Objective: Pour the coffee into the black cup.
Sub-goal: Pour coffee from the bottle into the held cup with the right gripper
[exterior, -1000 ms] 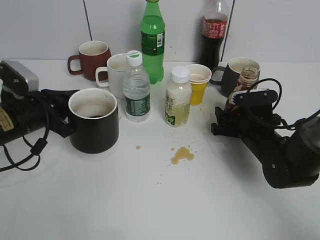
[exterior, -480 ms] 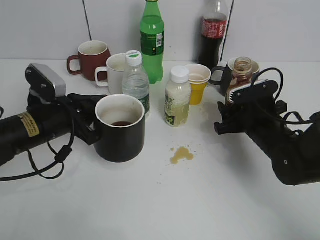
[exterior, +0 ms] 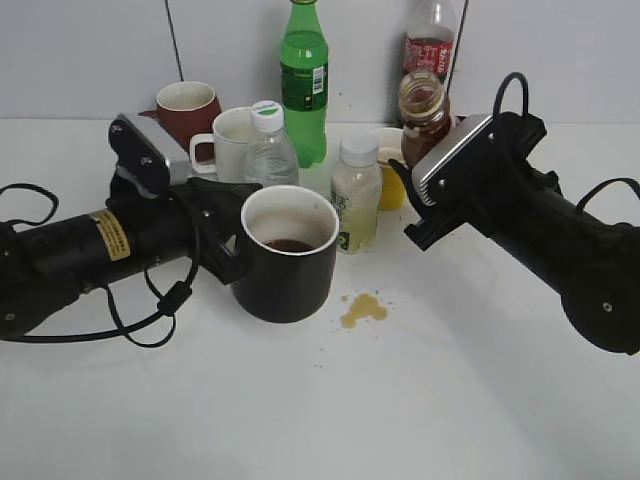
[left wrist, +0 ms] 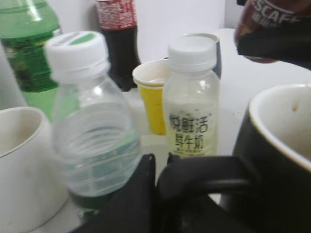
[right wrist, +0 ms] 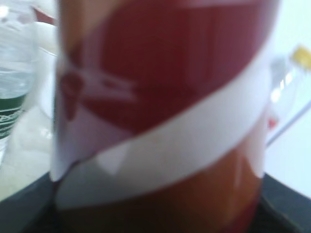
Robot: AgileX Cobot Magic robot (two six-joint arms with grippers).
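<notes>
Brown coffee point(exterior: 424, 118) has risen since earlier; my right pincer point(exterior: 418, 190) grasps it upright, neck up, toward the table's far edge. My left pincer point(exterior: 228, 232), clenched on the handle, has carried the cup point(exterior: 288, 253) toward mid-table. Only the left wrist view shows its label lettering point(left wrist: 274, 10).

Black cup point(exterior: 288, 262): glossy black outside, off-white inside, dark brown liquid at bottom. Coffee bottle point(exterior: 423, 115): brown with a white swirl on its red-brown label. Green soda bottle point(exterior: 304, 82), yellow paper cup point(left wrist: 153, 99), maroon mug point(exterior: 186, 112), tan spill point(exterior: 362, 309) on white table point(exterior: 400, 400).
</notes>
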